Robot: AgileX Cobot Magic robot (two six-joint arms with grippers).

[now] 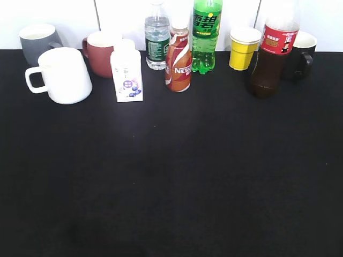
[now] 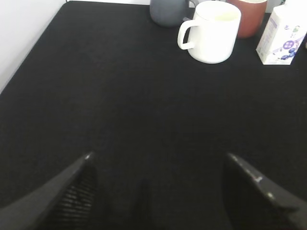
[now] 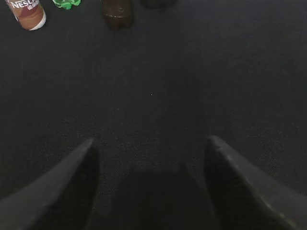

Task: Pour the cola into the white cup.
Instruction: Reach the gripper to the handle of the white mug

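A: Where do we stand with the hands?

B: Our left hand hangs well above the black surface with its two fingers spread wide apart and nothing between them. Our right hand is the same: fingers parted, gripping nothing, bare surface below it.

A: And what do we see ahead of the left one?

B: The white cup stands upright well ahead of it, toward the far edge, handle turned to the left in the wrist view. Behind it sit a grey mug and a dark red mug, and a small white carton with a purple print stands to its right.

A: Where is the cola?

B: The cola bottle is upright at the far right of the row, dark liquid and a red label, well apart from the white cup, which is at the far left in the exterior view. From the right wrist we only catch its base, far ahead and left of centre.

A: What stands between them?

B: A clear water bottle, a brown Nescafe bottle just in front of it, and a green soda bottle. A yellow paper cup stands just left of the cola, and a black mug sits just behind it to the right.
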